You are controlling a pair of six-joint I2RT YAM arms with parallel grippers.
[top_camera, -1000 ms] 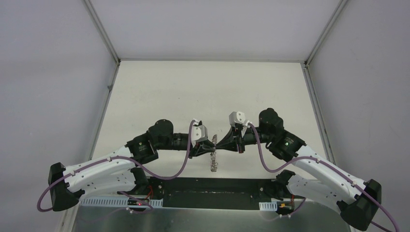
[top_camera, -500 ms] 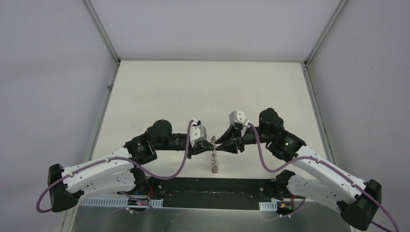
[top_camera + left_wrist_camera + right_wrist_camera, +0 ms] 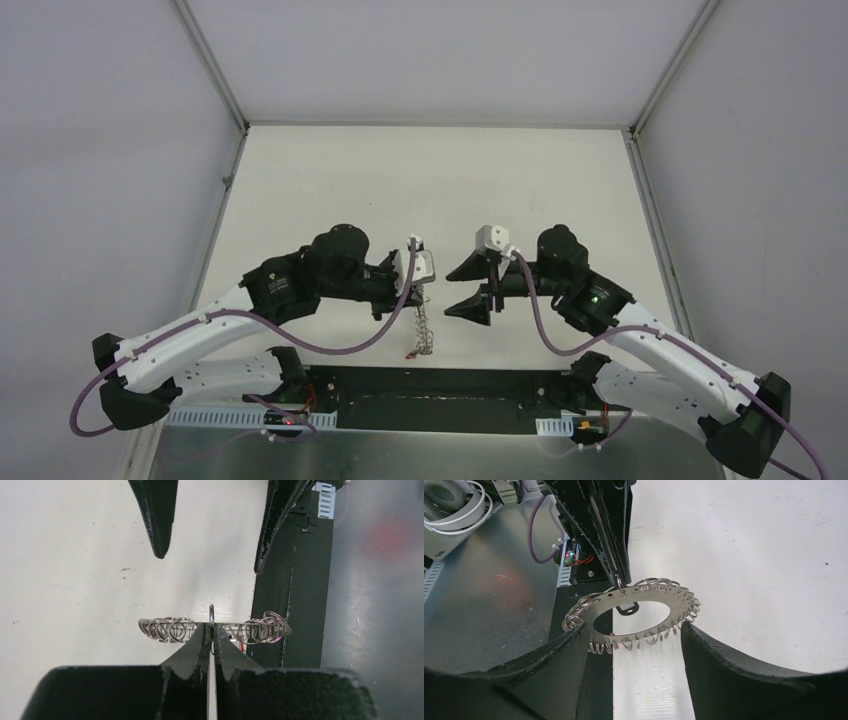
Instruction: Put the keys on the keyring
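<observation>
Left tool (image 3: 211, 630) was pressed together on the keyring (image 3: 170, 629), pinching its fringed rim, so that the ring hung edge-down from the tips above the near edge of the bench (image 3: 430, 180), about midway along that edge and partly over the dark base plate in front of it. A second before, both tools had met at the ring, the right one shut on it. Now the right tool (image 3: 452, 293) stood with its jaws well apart and drawn back a little toward the right, the ring hanging free between and beyond its fingers in the right wrist view, touching neither. The left arm had also swung its wrist, and the ring dangled lower and nearer the left tool (image 3: 425, 288) than it had. I read this as a completed hand-over: the ring was carried by the left side alone, which freed the right tool to fetch or thread the keys (image 3: 411, 352). Those showed only as a small red speck at the ring's low end in the top view. Whether they were already hooked onto a loop or merely lying beneath could not be told, so the threading itself looked unconfirmed.
</observation>
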